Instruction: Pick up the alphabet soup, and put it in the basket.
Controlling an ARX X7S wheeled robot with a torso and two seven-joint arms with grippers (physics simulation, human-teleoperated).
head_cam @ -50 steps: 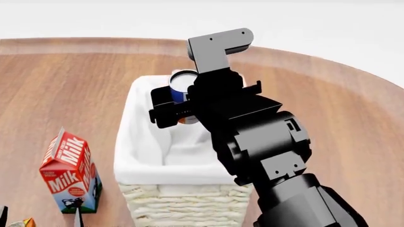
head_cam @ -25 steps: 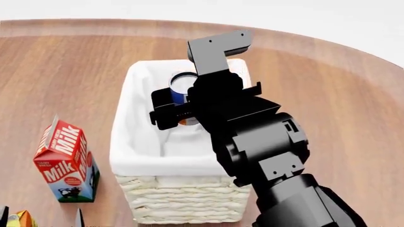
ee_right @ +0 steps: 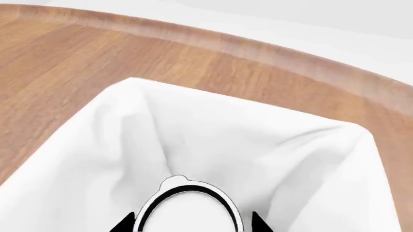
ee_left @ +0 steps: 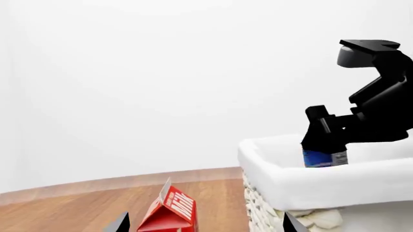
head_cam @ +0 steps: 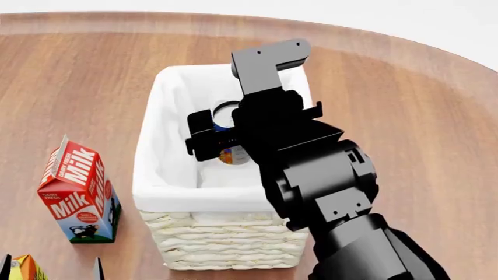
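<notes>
Pick done, placing nearly there: right gripper (head_cam: 220, 137) clamped on the alphabet soup (head_cam: 226, 116), can high inside the basket (head_cam: 151, 175), toward its 12 o'clock end. Left: lower, release. Left gripper (ee_left: 203, 223) idle, fingers apart, empty.

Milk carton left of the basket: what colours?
The milk carton is red with white "Milk" lettering and a blue band near its base. The head view shows it best.
</notes>
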